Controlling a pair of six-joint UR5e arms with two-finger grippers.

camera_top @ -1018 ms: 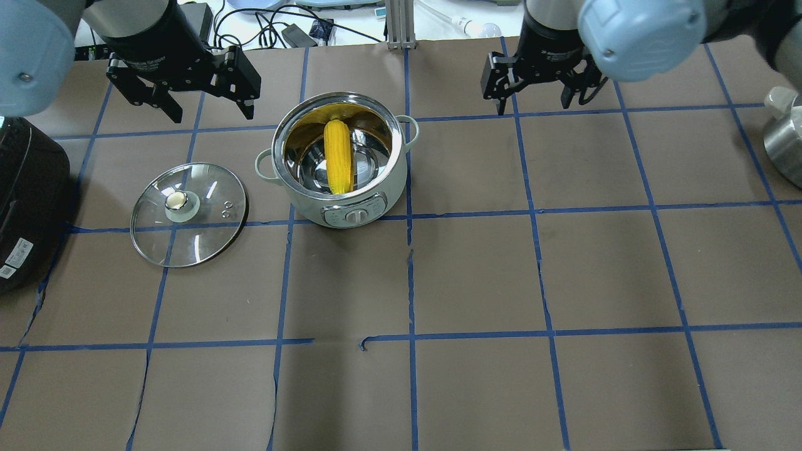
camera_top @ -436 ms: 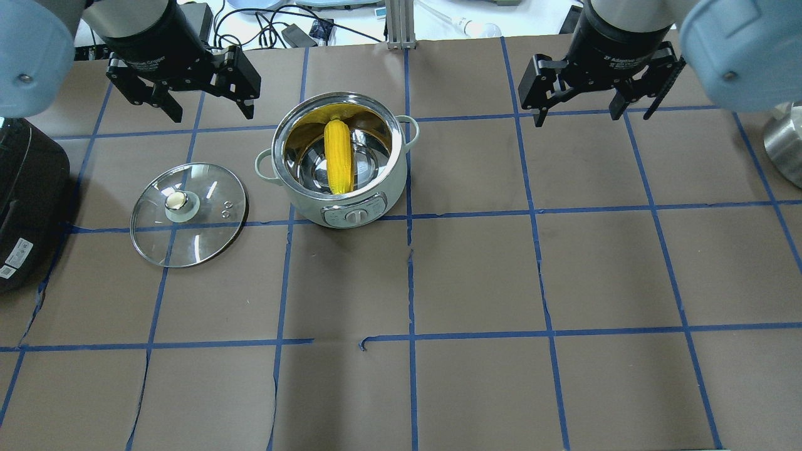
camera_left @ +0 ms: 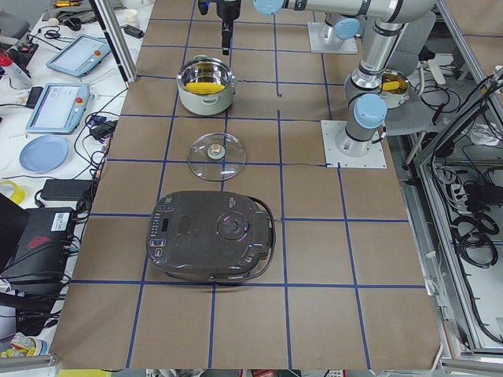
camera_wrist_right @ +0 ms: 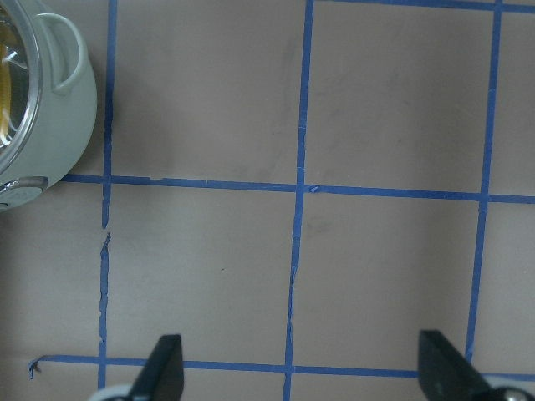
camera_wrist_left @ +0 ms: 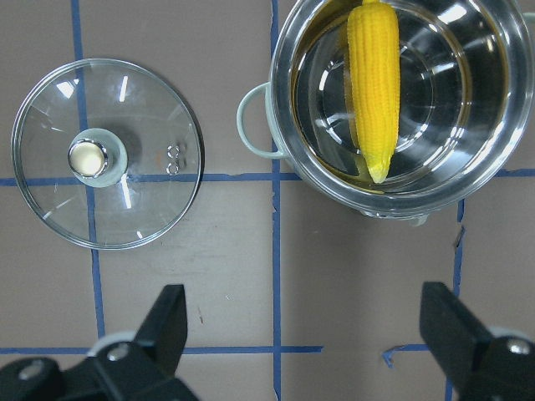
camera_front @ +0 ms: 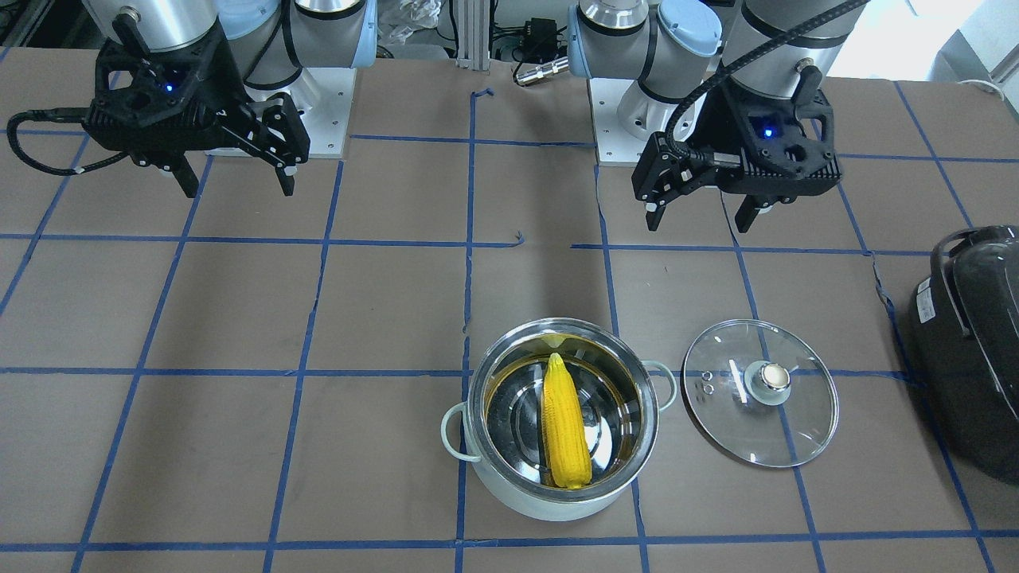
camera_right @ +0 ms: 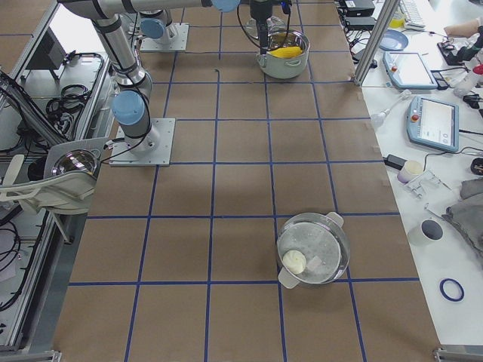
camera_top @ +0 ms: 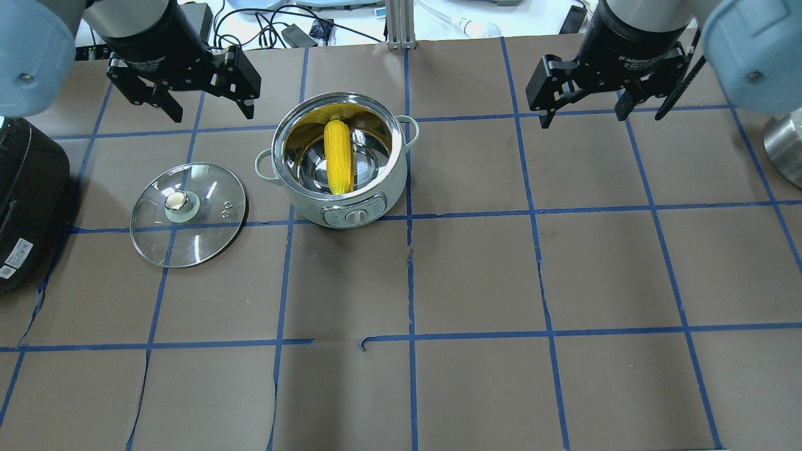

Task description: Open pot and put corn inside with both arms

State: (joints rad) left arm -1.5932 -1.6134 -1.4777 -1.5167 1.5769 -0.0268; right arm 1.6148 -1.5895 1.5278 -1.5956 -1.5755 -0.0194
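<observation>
Overhead exterior, bumpy yellow corn [camera_top: 338, 156] inside lidless pale pot [camera_top: 393, 183], left gripper [camera_top: 212, 114], right gripper [camera_top: 583, 119] both spread

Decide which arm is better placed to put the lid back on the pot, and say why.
Probably the left: the lid lies on its side of the pot, near the open left gripper; the right gripper is beyond the pot.

Big black appliance [camera_left: 212, 236] sits at left end of desk [camera_top: 476, 275]; 2nd silver pot [camera_right: 313, 247] at right end, well apart.
</observation>
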